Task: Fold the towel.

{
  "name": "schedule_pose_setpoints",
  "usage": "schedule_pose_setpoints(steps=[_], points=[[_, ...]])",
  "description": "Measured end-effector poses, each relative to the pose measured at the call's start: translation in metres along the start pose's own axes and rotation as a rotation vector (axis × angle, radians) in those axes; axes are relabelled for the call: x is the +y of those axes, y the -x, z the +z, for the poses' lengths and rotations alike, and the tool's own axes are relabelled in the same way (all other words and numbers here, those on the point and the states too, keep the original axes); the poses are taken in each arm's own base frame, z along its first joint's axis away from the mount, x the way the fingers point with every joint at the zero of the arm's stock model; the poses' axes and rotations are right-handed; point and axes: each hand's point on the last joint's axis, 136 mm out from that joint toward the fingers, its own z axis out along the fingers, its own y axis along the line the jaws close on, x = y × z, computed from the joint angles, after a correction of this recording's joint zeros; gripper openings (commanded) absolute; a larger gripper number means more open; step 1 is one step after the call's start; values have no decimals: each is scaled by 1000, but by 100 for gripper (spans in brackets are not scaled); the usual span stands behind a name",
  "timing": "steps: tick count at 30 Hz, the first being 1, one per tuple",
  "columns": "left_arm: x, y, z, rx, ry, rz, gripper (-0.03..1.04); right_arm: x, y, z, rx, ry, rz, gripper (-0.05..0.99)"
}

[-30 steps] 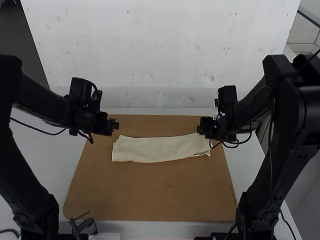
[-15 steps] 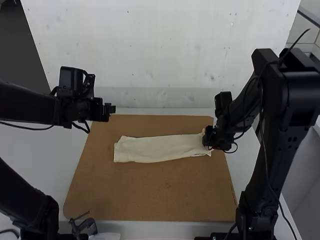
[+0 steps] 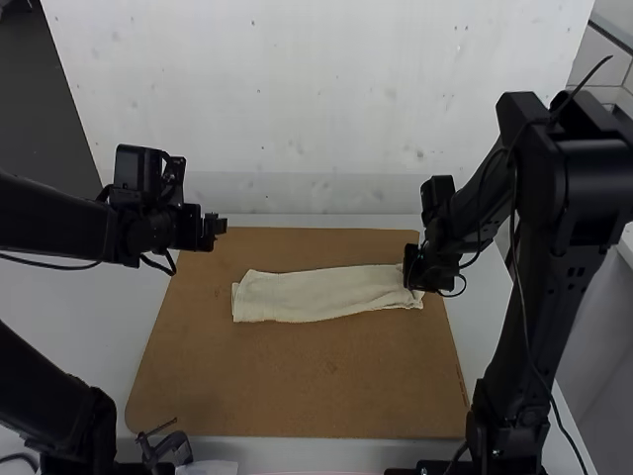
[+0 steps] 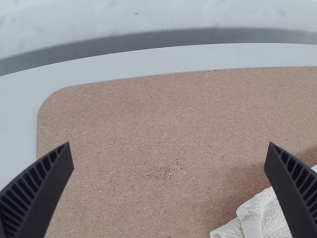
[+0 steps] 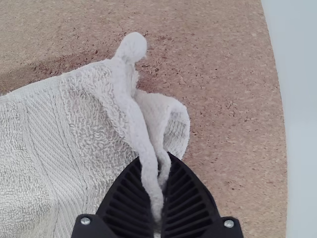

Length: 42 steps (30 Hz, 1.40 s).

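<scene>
Likely for folding, the right gripper [image 5: 156, 161] pinched the towel's [image 3: 316, 295] end near the board's [image 3: 297, 381] right edge; the left gripper [image 4: 169, 145] gaped wide, empty.

1 high, 2 close views

- looks like a robotics lab or test station
- left arm [image 3: 59, 218] and right arm [image 3: 554, 257], black, jointed, set up at one white counter [image 3: 109, 327]
- loose cable [image 3: 59, 267] on left arm
- flat brown work board [image 3: 297, 376]

towel [image 5: 39, 158] edge pinched between the right gripper's [image 5: 159, 218] fingers
</scene>
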Motion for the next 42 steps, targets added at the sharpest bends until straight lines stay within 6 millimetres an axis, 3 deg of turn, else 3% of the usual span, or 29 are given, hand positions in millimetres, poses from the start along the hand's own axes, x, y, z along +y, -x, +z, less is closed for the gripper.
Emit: schedule_pose_setpoints(steps=[3, 9, 13, 23, 29, 32, 37, 40, 42], points=[[0, 0, -2, -5, -2, 1, 99, -17, 0, -4, 11, -3, 34, 2], [-1, 2, -5, -26, -3, 3, 99, -82, 6, -12, -9, -75, 130, 2], [-2, 4, -9, -37, -4, 4, 99, -109, 6, -16, -20, -99, 161, 2], [-2, 10, -10, -60, -5, 6, 99, -193, 48, -44, -130, -195, 218, 2], [-2, 10, -10, -61, -5, 7, 99, -228, 55, -50, -145, -234, 249, 2], [-2, 10, -10, -60, -5, 7, 99, -236, 54, -51, -133, -241, 261, 2], [-2, 10, -10, -61, -6, 7, 99, -227, 51, -51, -111, -227, 250, 2], [-2, 10, -10, -64, -6, 7, 99, -202, 56, -58, -130, -203, 212, 2], [-2, 11, -10, -64, -6, 8, 99, -170, 61, -66, -146, -165, 165, 2]])
